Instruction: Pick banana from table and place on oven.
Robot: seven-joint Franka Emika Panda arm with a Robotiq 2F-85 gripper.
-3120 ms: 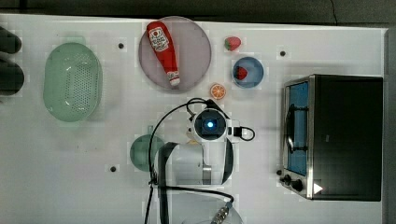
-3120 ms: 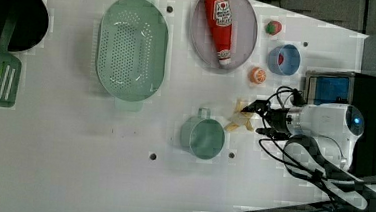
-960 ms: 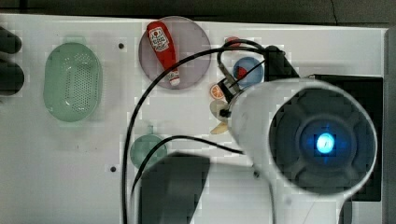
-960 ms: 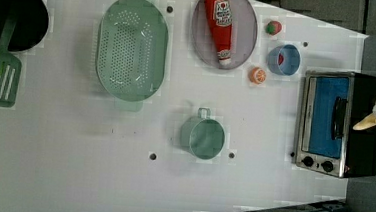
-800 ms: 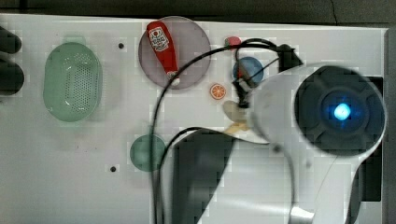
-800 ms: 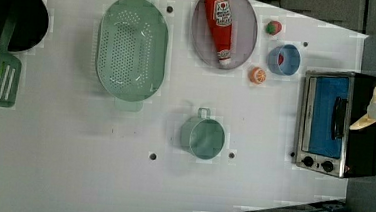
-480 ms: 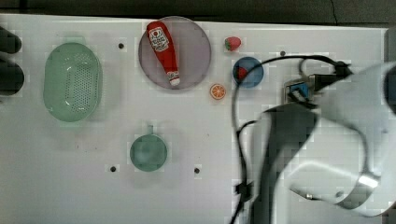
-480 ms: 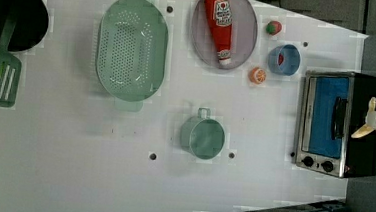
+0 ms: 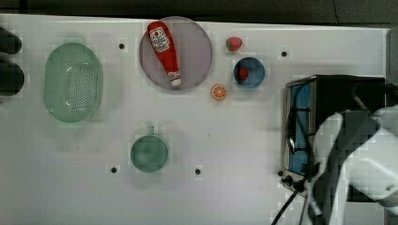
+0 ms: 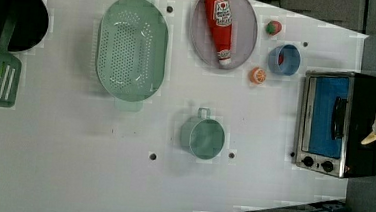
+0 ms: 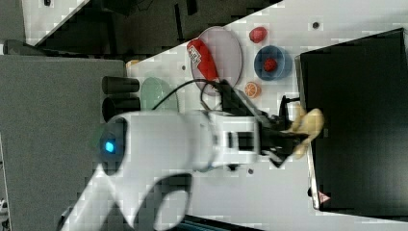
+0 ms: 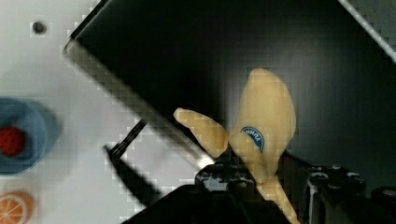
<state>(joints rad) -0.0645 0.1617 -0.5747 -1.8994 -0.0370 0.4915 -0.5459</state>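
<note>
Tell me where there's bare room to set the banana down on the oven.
The oven's black top is bare right across; the end effector holds the banana over its front edge. The table is crowded near the orange slice and blue bowl.

The oven (image 10: 360, 123) had a matte black top, a silver front frame and a blue-tinted glass door. Over its top, the banana (image 12: 266, 121) was pale yellow with a small blue round sticker. Beside the oven, on the white table (image 9: 225, 136), a blue bowl (image 9: 249, 72) held something red; the orange slice (image 9: 218, 92) was bright orange. Farther off lay a red ketchup bottle (image 9: 164, 49) with a white cap and a perforated pale green colander (image 9: 73, 82).
</note>
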